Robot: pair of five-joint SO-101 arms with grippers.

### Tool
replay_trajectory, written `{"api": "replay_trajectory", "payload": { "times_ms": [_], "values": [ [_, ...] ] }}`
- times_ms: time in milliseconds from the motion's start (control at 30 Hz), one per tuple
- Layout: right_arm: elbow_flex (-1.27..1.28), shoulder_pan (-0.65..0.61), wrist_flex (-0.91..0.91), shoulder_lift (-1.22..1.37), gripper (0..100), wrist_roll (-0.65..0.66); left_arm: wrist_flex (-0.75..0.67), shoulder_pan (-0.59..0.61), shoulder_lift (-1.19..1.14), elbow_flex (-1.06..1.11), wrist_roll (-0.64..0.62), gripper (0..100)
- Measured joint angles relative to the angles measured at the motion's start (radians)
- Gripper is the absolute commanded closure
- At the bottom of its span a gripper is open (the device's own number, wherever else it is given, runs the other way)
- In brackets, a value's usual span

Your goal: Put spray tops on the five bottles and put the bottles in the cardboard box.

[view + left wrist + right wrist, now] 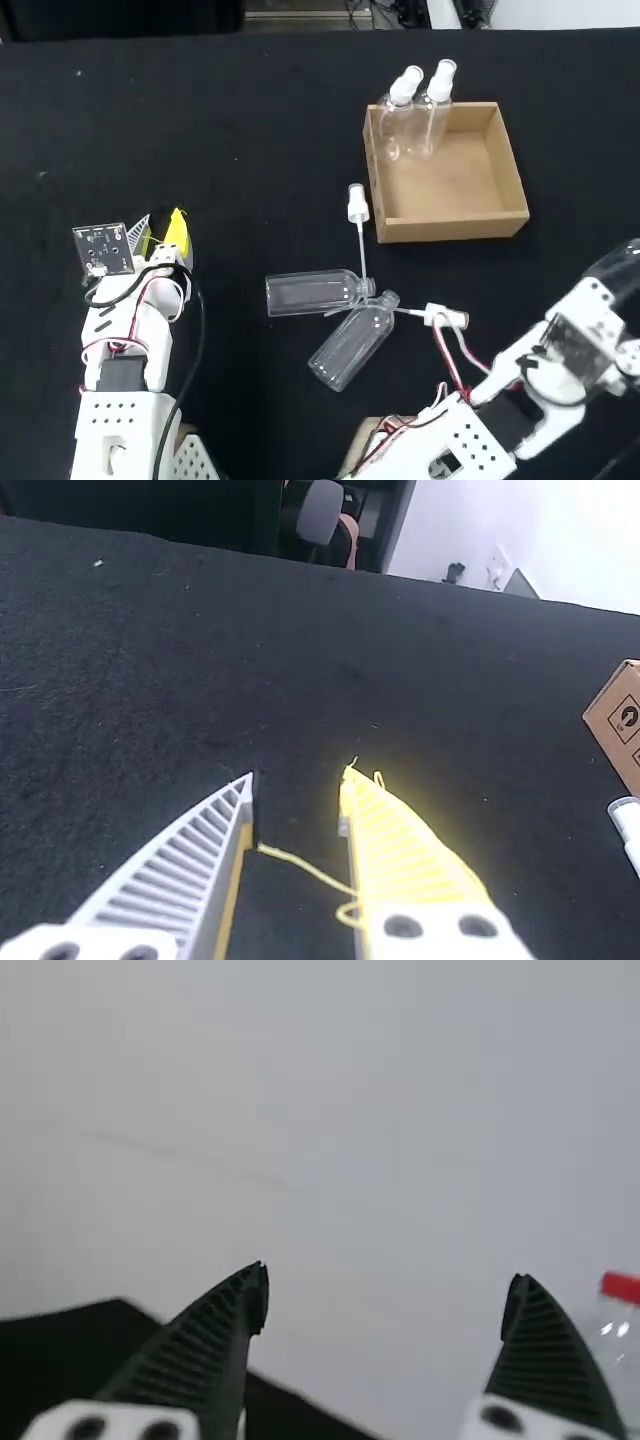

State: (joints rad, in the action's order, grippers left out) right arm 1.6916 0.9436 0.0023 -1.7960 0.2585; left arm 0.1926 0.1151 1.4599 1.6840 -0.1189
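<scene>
Left arm (pixel 125 350): stands at the near left of the black table (pixel 250 120). The left gripper (pixel 298 780) points across the table surface. Its white and yellow fingers are slightly apart and grip nothing.

Middle of the table: an uncapped bottle (pixel 312 293) lies on its side, neck to the right. A loose spray top (pixel 356 204) lies beyond it with its head toward the far side, and its thin tube ends near that bottle's neck. A second bottle (pixel 352 345) lies slanted just beside, its neck close to the first bottle's neck. Whether the two touch cannot be told. A second spray top (pixel 446 318) lies right of this neck, its tube reaching toward the opening. Whether the tube is inside cannot be told.

Farther right and back: the cardboard box (pixel 455 228) sits open. Inside, a capped bottle (pixel 398 125) and another capped bottle (pixel 434 115) lean side by side in the far left corner.

Right arm (pixel 560 350): stands at the near right corner. The right gripper (pixel 385 1290) has its dark fingers spread wide, holds nothing, and faces a pale wall (pixel 300 1110). A red-capped bottle (pixel 618 1320) shows beside one finger.
</scene>
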Motion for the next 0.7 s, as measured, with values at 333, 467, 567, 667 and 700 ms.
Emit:
{"api": "replay_trajectory", "payload": {
  "times_ms": [333, 467, 567, 667, 700],
  "values": [
    [0.0, -0.135, 0.146, 0.031, 67.0, 0.0, 0.0, 0.0, 0.0, 0.0, 0.0, 86],
    [0.002, -0.143, 0.078, 0.124, 67.0, 0.0, 0.0, 0.0, 0.0, 0.0, 0.0, 86],
    [-0.009, -0.143, 0.051, 0.224, 67.0, 0.0, 0.0, 0.0, 0.0, 0.0, 0.0, 86],
    [-0.103, -0.143, 0.049, 0.361, 67.0, 0.0, 0.0, 0.0, 0.0, 0.0, 0.0, 86],
    [-0.14, -0.143, 0.049, 0.414, 67.0, 0.0, 0.0, 0.0, 0.0, 0.0, 0.0, 86]
  ]
}}
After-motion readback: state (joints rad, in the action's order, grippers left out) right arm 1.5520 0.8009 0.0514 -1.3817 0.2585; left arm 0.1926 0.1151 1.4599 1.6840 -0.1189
